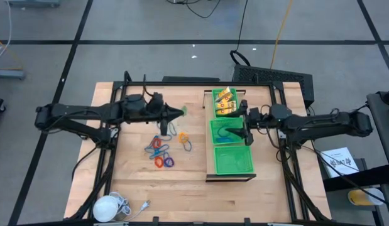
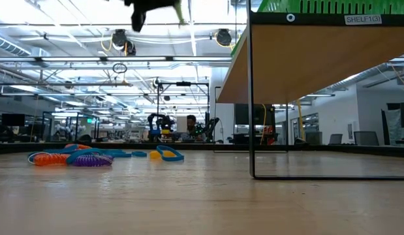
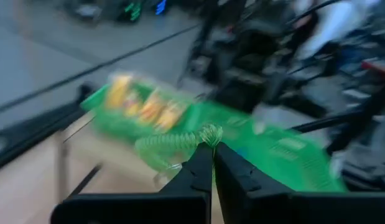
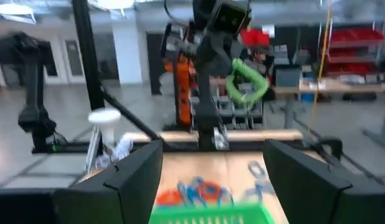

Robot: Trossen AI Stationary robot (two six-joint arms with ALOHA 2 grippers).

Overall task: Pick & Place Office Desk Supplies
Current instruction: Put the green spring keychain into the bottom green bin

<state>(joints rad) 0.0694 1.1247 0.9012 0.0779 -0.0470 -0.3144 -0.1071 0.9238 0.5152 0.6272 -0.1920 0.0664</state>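
While the left gripper (image 1: 179, 112) hangs above the table, its fingers are clamped on a green coiled ring (image 3: 180, 144), carried in mid-air. Just below it lie the remaining rings (image 1: 164, 150), blue, orange and purple, loose on the table (image 1: 181, 182). Ahead stands the green mesh tray (image 1: 232, 160), yellow packets (image 1: 224, 102) in its far compartment. The right gripper (image 1: 244, 124) waits over the tray, jaws apart. Step judged: transport; next, hand the ring over to the right gripper. Legible writing: "SHELF1(3)" on the shelf label (image 2: 363, 19).
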